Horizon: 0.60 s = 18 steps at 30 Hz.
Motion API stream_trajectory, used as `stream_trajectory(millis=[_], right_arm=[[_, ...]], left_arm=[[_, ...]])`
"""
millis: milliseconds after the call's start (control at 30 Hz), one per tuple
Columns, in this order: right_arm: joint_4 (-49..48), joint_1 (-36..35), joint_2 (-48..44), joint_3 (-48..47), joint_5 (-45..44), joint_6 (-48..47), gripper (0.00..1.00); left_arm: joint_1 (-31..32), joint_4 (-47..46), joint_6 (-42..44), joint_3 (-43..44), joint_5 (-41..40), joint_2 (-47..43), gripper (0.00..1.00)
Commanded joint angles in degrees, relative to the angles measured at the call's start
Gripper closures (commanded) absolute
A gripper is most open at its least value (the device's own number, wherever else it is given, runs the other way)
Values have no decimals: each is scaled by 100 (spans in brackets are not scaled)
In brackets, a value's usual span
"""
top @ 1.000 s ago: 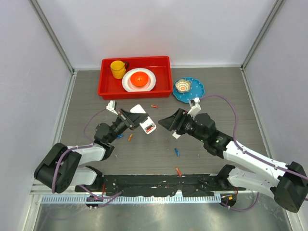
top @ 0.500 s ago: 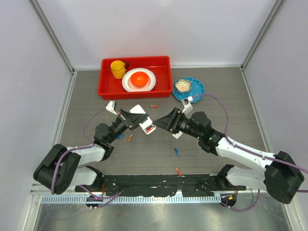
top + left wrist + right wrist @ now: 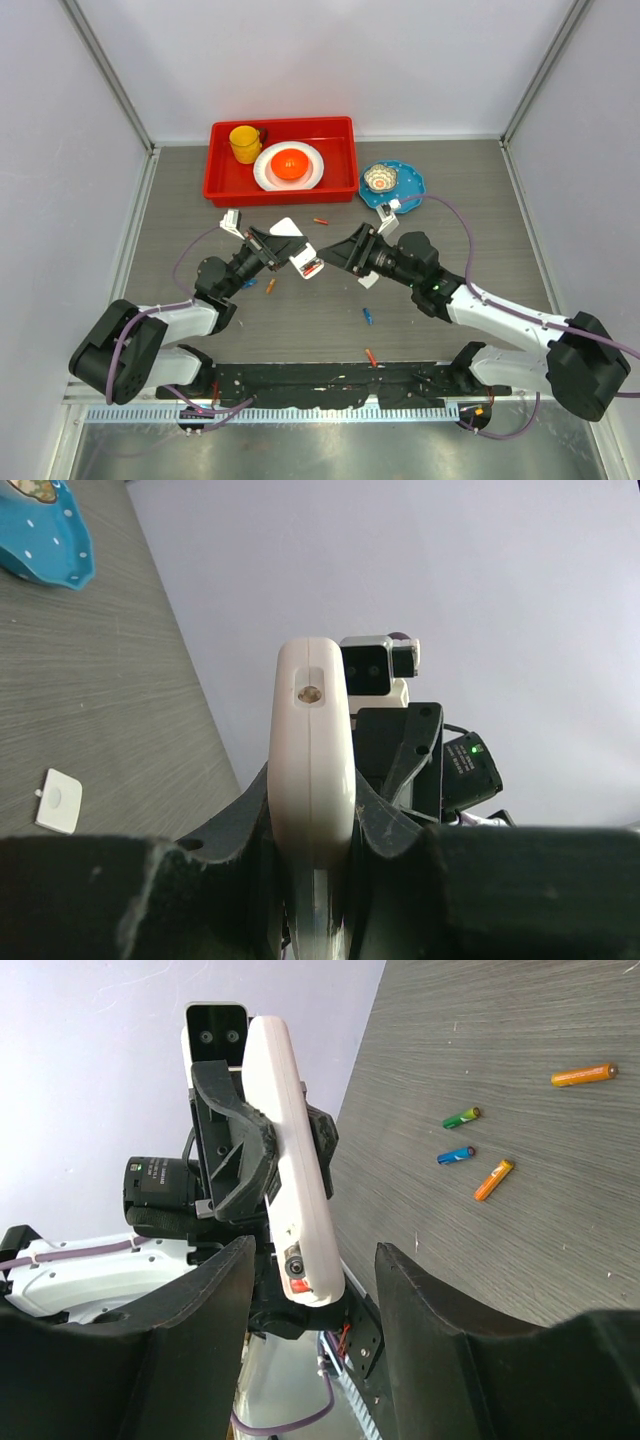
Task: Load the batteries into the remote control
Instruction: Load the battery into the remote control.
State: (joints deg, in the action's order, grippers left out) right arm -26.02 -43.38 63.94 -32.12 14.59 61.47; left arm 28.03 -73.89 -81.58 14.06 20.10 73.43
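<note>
Above table (image 3: 330, 305), remote (image 3: 312, 742) between left jaws

At upper centre a red tray (image 3: 335, 160) holds a yellow cup (image 3: 244, 143) and a white plate (image 3: 270, 175), right of it a white-dotted blue plate (image 3: 408, 187), mid-frame a white remote (image 3: 305, 262) with a red patch, and on the grey streaked table (image 3: 300, 320) an orange battery (image 3: 583, 1075), a green battery (image 3: 461, 1118) and a blue battery (image 3: 456, 1154).

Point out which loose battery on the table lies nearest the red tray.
The orange battery just in front of the red tray, by its near wall. The other loose ones, blue and orange, all lie much farther from it.
</note>
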Motion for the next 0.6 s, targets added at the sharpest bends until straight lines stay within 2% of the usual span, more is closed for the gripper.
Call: stream_trajectory(millis=[0, 567], right_arm=[[-377, 13, 118, 21, 114, 49, 44], [-474, 5, 329, 39, 255, 102, 53]], left_arm=[[9, -1471, 134, 17, -6, -188, 100], [18, -1471, 107, 26, -32, -232, 100]])
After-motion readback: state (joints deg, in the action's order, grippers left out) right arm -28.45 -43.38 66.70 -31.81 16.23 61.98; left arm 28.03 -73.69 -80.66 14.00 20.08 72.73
